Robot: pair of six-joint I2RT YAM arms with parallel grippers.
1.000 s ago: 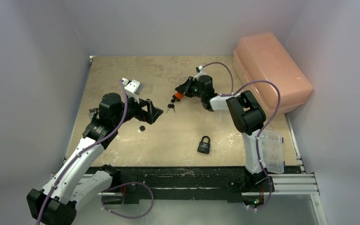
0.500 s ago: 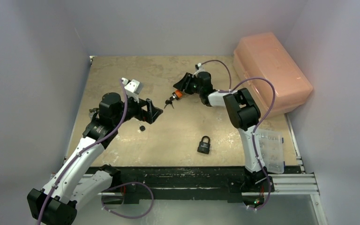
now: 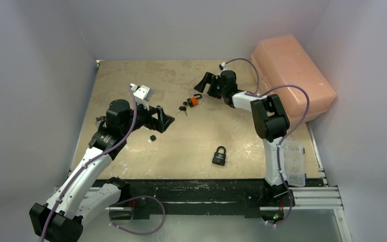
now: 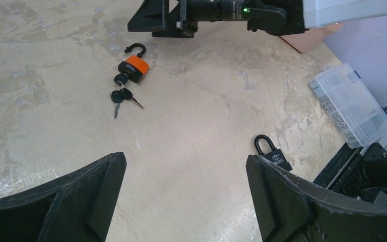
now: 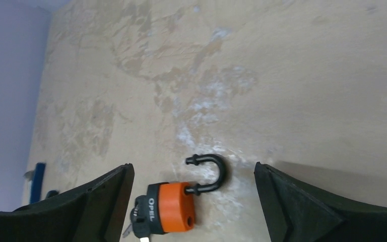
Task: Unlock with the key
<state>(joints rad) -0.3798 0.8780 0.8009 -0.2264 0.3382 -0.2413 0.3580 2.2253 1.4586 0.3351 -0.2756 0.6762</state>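
Orange padlock (image 5: 174, 206) near the tabletop's far edge, shackle (image 5: 216, 174) sprung, key (image 4: 121, 79) inserted: unlocking appears done. Right gripper (image 3: 204, 84) beside it, jaws apart, empty.

White links (image 3: 80, 176), black joints (image 3: 268, 118); purple cables (image 3: 239, 59) run along both arms; one green wrist light (image 4: 245, 8).

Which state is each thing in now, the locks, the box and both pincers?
Orange padlock: shackle open, lying flat, key in its keyhole.
Black padlock: shackle shut, lying flat.
Pink box: lid shut.
Left pincer: open, empty.
Right pincer: open, empty.
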